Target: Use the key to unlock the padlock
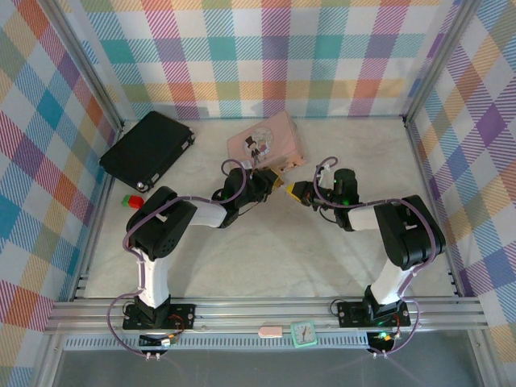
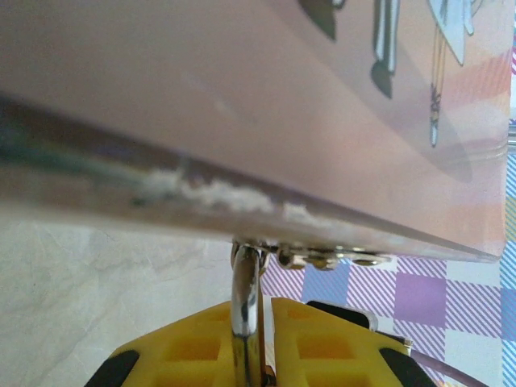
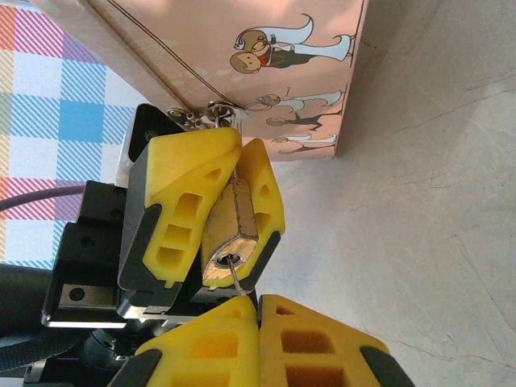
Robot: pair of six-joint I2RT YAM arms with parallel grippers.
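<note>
The small brass padlock sits clamped between the yellow fingers of my left gripper, which is shut on it. Its silver shackle runs up through the metal latch on the edge of the pink tin. The thin silver key has its tip in the keyhole at the padlock's bottom face. My right gripper is shut on the key's other end, right below the padlock. In the top view the left gripper and right gripper meet tip to tip just in front of the pink tin.
A black case lies at the back left. Small red and green blocks rest by the left wall. A mint clock and a pink item sit on the front rail. Bare table lies in front of the arms.
</note>
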